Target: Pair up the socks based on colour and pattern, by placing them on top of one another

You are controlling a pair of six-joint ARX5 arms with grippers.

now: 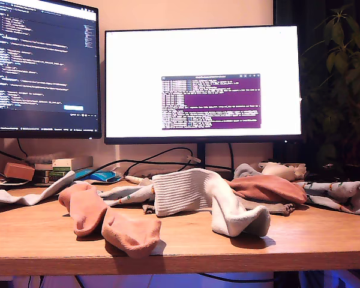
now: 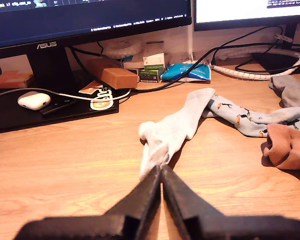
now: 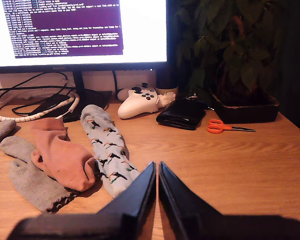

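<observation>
My first gripper is shut on the narrow end of a white sock, which trails away over the desk. This white sock lies at the exterior view's left edge. A blue-grey patterned sock and a salmon sock lie beyond it. My second gripper is shut on nothing, just beside the end of another patterned sock. Beside that lie a salmon sock and a grey-beige sock. A white ribbed sock sits mid-desk, a salmon sock in front. Neither arm shows in the exterior view.
Two monitors stand at the back with cables. A white game controller, black wallet, orange scissors and a plant are near my second gripper. An earbuds case and small boxes sit under the dark monitor.
</observation>
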